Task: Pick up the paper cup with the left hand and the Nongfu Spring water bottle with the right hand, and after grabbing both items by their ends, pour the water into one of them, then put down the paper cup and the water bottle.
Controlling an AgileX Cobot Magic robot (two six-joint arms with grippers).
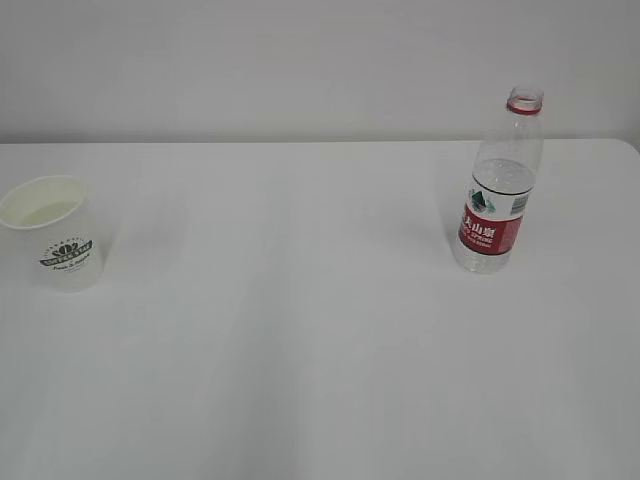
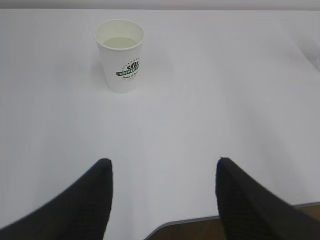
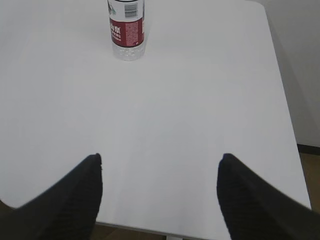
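Note:
The white paper cup with a dark green logo stands upright at the table's left, some liquid inside; the left wrist view shows the cup far ahead of my open, empty left gripper. The Nongfu Spring water bottle, uncapped, red-labelled and partly filled with clear water, stands upright at the right. In the right wrist view only the bottle's lower part shows, well ahead of my open, empty right gripper. Neither gripper appears in the exterior view.
The white table carries only the cup and the bottle. Its near edge lies under the left gripper; its near edge and right edge show in the right wrist view, with floor beyond.

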